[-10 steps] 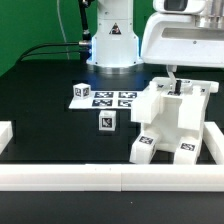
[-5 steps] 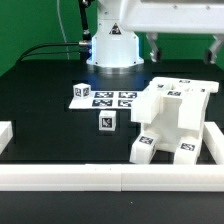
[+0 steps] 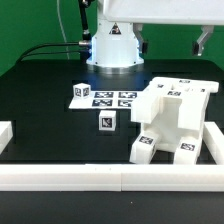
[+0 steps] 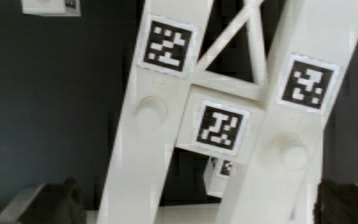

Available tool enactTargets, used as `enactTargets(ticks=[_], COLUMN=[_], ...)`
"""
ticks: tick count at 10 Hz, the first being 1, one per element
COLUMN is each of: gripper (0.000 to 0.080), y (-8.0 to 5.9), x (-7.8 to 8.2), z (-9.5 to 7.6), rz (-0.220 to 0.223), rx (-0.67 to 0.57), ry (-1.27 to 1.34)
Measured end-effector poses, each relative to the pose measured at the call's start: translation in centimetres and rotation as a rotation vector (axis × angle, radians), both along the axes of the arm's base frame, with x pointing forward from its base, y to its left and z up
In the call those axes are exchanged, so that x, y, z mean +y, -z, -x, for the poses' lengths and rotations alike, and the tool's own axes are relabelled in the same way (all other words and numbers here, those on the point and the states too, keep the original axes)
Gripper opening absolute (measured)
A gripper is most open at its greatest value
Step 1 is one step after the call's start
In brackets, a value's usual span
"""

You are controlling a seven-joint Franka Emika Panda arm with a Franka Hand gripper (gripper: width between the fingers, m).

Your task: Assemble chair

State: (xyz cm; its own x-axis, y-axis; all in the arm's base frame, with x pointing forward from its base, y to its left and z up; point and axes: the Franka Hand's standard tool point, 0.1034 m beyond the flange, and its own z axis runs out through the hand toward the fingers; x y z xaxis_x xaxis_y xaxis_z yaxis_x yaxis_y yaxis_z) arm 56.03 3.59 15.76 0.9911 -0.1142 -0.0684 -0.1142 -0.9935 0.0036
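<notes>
Lifted clear since a second ago, the gripper (image 3: 173,45) hangs wide open and empty.

Directly below, the half-built chair (image 3: 172,118) stands in the near corner of the table (image 3: 40,110), at the exterior view's right. A fitting step looks finished. The next move likely calls for fetching the loose cube (image 3: 105,121) beside the marker board (image 3: 108,98), mid-table.
</notes>
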Motion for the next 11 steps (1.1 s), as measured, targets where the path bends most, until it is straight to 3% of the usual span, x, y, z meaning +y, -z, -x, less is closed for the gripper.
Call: enactTargets(ticks=[3, 8, 11], gripper=[0.0648, 0.0648, 0.0648], y=[0.4, 0.7, 2.4], x=[-5.4, -5.8, -7.9], z=[1.1, 1.2, 2.1], rz=[-0.053, -0.054, -0.101], rx=[0.105, 0.116, 0.252], ry=[0.044, 0.057, 0.135])
